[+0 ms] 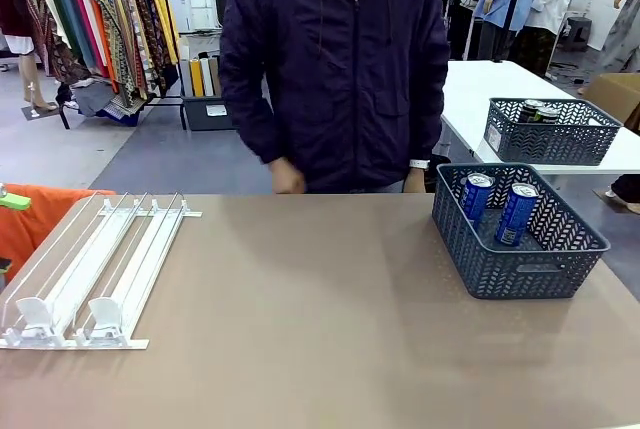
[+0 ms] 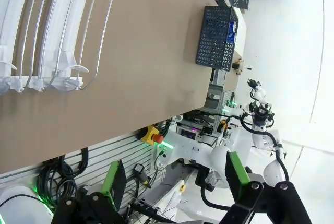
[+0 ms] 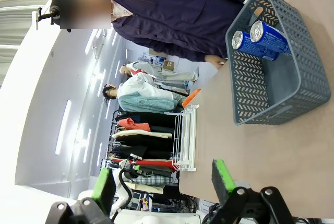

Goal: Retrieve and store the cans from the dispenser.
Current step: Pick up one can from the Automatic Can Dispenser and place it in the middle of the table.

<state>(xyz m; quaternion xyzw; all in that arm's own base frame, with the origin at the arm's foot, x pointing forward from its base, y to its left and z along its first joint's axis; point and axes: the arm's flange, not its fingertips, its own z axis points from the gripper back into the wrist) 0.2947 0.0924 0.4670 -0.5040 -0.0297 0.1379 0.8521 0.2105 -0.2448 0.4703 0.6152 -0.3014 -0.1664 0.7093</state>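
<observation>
Table (image 1: 300, 329): dispenser (image 1: 95, 269) at robot's left, lanes without cans; basket (image 1: 520, 274) at right, 2 blue cans (image 1: 478, 197) upright inside

Step, judged: storing done or paused; next move needs fresh can in lane

Left gripper (image 2: 172, 179): jaws wide, nothing held

Right gripper (image 3: 164, 182): jaws apart, nothing held

Person (image 1: 335, 59) at far edge

Can print: unreadable

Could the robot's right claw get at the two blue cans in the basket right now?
Probably yes. The right claw is open and empty, the blue cans stand upright in the open-topped grey basket, and the person's hands stay at the far table edge.
</observation>
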